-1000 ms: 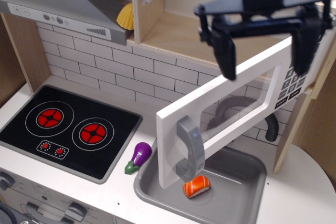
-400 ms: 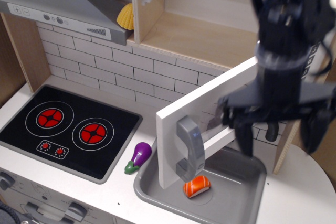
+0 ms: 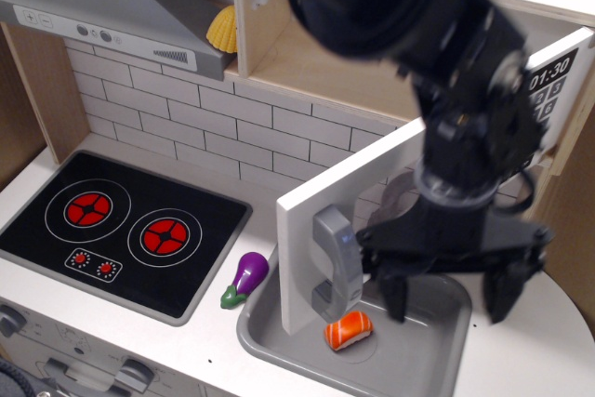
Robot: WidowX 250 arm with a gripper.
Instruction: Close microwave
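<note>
Arm reaches down from twelve o'clock; gripper (image 3: 448, 297), fingers spread apart, hangs over the sink (image 3: 423, 352) beside the microwave (image 3: 321, 220) door.

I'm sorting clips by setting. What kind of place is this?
Most likely a toy play kitchen: a wooden microwave with its door open, a painted two-burner hob, and a grey sink holding toy salmon sushi.
</note>
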